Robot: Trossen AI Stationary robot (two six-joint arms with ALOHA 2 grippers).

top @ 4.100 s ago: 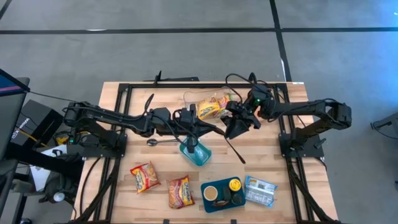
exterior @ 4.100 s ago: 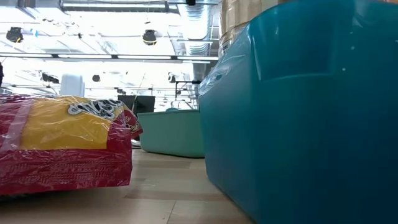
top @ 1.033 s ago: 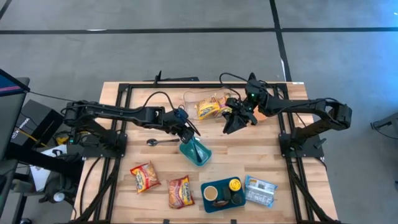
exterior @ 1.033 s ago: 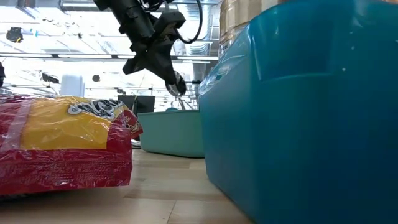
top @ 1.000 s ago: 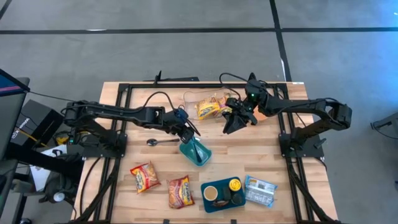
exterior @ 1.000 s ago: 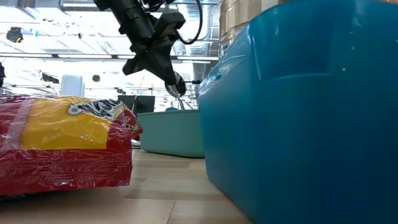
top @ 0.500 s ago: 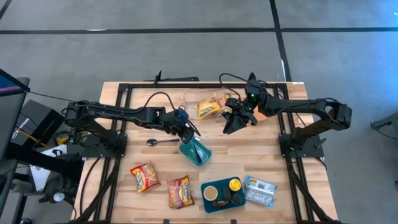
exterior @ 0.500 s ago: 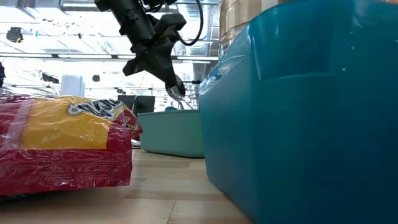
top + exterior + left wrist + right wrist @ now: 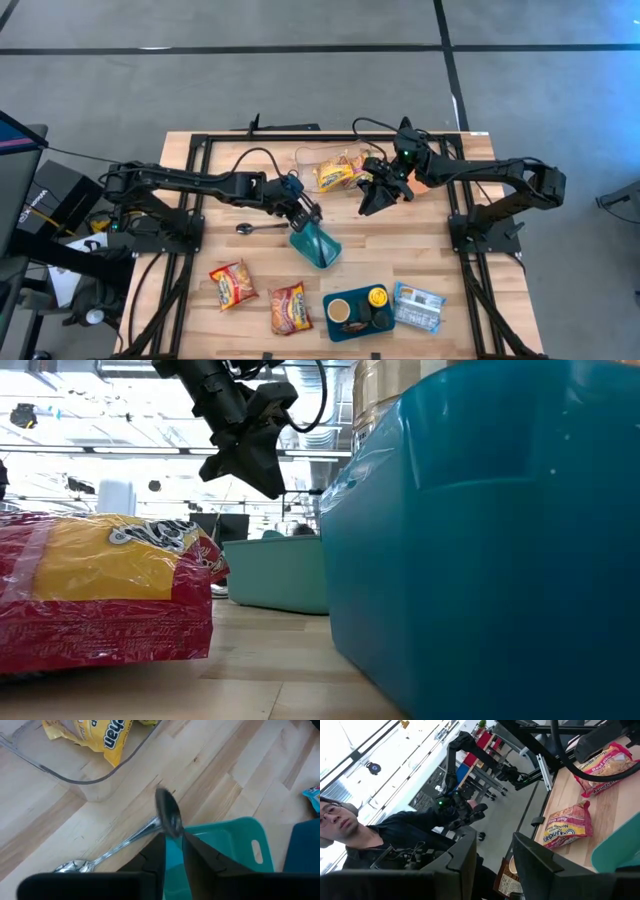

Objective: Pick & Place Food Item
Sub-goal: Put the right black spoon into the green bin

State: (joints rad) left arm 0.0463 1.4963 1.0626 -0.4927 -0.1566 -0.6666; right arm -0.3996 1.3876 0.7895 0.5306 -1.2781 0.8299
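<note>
My left gripper (image 9: 306,216) hangs just above a teal bowl (image 9: 316,244), its fingers a narrow gap apart (image 9: 173,851). A blurred metal spoon (image 9: 169,816) shows just past the fingertips, over the bowl's (image 9: 225,850) far rim. In the low view no spoon shows below the gripper (image 9: 262,478). A second spoon (image 9: 251,228) lies flat on the table. A yellow snack packet (image 9: 335,176) lies in a clear tub (image 9: 312,160). My right gripper (image 9: 370,203) is open and empty beside the tub. My left gripper points down over the teal bowl. The spoon's neck (image 9: 178,832) shows right at one fingertip (image 9: 189,844), and bare teal shows through the gap behind it. I cannot tell whether the fingers touch the spoon.
Two red noodle packets (image 9: 232,283) (image 9: 290,307) lie near the front edge, left of a dark blue tray (image 9: 340,326) holding a cup and a yellow lid. A light blue packet (image 9: 418,307) lies right of it. A person shows beyond the table (image 9: 380,840).
In the low view a spoon's bowl end hung below my left gripper's fingertips until half a second ago; it is gone from there now. The gripper itself has stayed over the teal bowl. My right arm has kept still.
</note>
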